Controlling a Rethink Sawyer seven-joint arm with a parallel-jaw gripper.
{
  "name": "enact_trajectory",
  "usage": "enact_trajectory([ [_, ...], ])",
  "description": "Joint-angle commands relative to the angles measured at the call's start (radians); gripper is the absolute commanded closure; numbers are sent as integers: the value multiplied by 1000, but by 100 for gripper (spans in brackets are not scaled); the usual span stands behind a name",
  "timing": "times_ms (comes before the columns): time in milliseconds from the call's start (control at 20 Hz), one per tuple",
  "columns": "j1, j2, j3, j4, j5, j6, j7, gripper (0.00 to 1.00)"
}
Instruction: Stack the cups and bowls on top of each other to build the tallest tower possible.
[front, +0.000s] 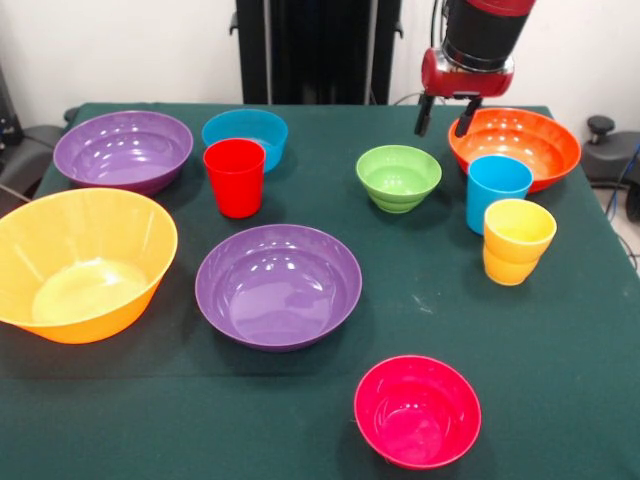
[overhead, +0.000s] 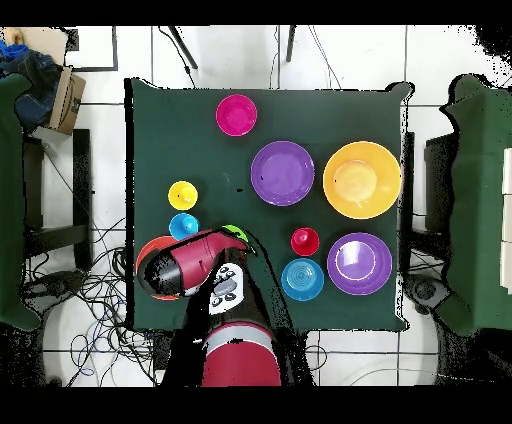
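Note:
My gripper is open and empty. It hangs above the table's far side, over the left rim of the orange bowl, and to the right of the green bowl. A light blue cup and a yellow cup stand upright in front of the orange bowl. A red cup stands in front of the blue bowl. One purple bowl sits at the far left, another in the middle. The yellow-orange bowl is at the left, the magenta-pink bowl nearest the camera. Nothing is stacked.
In the overhead view my arm covers the orange bowl and most of the green bowl. The green cloth table ends close to the pink bowl. Other green-covered tables stand at both sides of the table.

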Motion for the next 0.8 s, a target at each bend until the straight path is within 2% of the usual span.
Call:
enact_trajectory([
  [50, 25, 7, 29, -45, -1, -28, 86, 0],
  [800, 49, 32, 16, -55, 3, -49, 104, 0],
])
